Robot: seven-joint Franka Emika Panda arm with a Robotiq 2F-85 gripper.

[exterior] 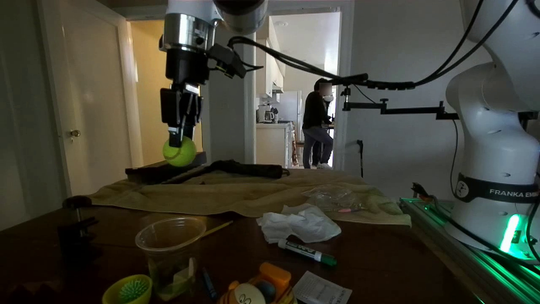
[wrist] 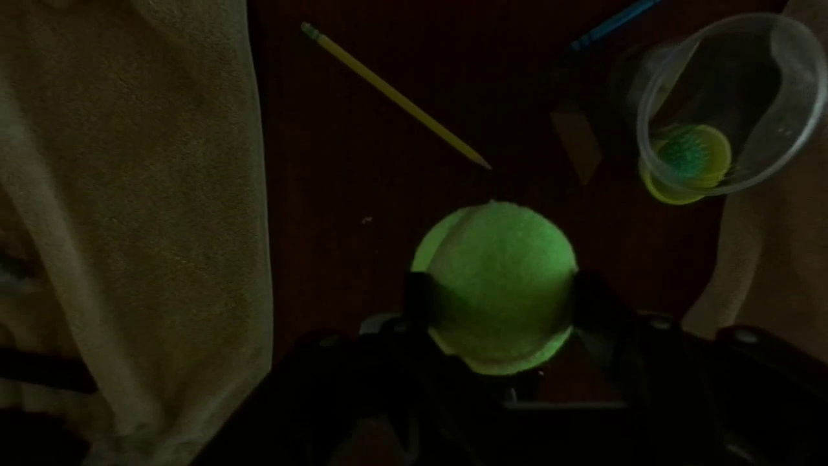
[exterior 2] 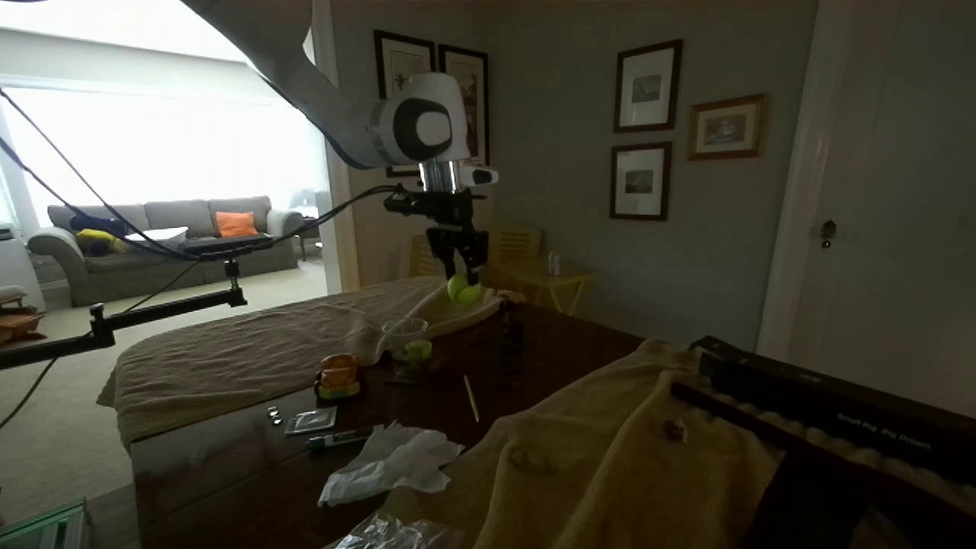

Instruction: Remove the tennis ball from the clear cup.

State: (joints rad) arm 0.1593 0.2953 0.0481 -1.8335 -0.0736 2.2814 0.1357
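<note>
gripper (wrist: 501,292) downward in midair; tennis ball (exterior: 180,153) in grip

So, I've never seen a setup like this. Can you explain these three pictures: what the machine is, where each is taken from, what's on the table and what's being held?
The machine is a white robot arm ending in a black, two-fingered gripper, its mechanical hand. Two pictures look on from outside the robot; the dark close-up is taken from its wrist, looking down past the gripper. On the dark table lie a yellow pencil, a green-capped marker, crumpled white tissue and tan cloth. A clear cup stands beside a small yellow cup. The gripper holds a tennis ball in the air, outside the clear cup.
</note>
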